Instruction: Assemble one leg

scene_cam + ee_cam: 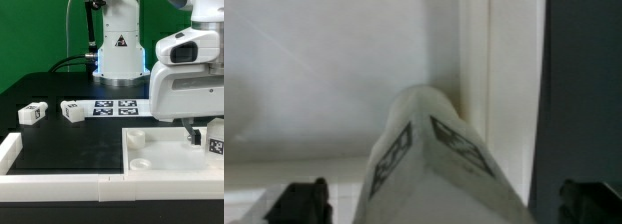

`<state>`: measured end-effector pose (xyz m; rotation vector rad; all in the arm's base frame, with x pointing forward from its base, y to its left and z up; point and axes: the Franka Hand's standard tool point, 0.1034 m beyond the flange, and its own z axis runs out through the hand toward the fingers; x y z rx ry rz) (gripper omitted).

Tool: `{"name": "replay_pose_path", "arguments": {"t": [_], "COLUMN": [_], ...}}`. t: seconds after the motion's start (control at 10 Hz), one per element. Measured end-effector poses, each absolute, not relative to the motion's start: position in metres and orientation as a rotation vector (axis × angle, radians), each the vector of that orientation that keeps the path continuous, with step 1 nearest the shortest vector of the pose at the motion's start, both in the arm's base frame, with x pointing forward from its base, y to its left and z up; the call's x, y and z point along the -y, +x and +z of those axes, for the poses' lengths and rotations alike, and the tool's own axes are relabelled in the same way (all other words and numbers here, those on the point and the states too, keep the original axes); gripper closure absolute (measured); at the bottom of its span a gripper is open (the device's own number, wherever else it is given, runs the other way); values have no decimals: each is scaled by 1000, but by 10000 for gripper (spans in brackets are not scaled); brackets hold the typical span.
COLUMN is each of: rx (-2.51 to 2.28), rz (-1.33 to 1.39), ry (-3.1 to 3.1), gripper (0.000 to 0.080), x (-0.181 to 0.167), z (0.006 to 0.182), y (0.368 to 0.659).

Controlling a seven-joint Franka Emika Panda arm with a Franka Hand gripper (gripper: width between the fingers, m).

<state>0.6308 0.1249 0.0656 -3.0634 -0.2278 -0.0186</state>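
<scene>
Arm reaches down over the panel (170,152); end effector (445,205) spread around the leg (434,150)

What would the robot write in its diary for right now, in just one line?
pincer: open, fingers either side of a leg | leg: on the white panel | two more legs: loose on the table

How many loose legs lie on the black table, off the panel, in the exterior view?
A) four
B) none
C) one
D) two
D: two tagged white legs lie on the black mat, one leg nearer the exterior view's left, the other leg beside it, both apart from the panel.
</scene>
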Motion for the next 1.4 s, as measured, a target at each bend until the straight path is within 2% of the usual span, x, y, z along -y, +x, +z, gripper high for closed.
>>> {"name": "replay_pose_path", "arguments": {"t": [0.4,0.7,0.8,0.9,1.0,1.1,1.4], "rx": [1012,1098,1098,1064,1046,969,376], "rz": [36,37,37,37,37,38,36], "ry": [-2953,-2928,-2928,-2941,-2947,-2973,-3109], "gripper": [151,151,275,275,421,508,508], "x": [-122,-120,-120,-120,-120,-120,-122], "z": [67,67,67,67,67,67,66], "y": [633,633,633,633,633,633,633]}}
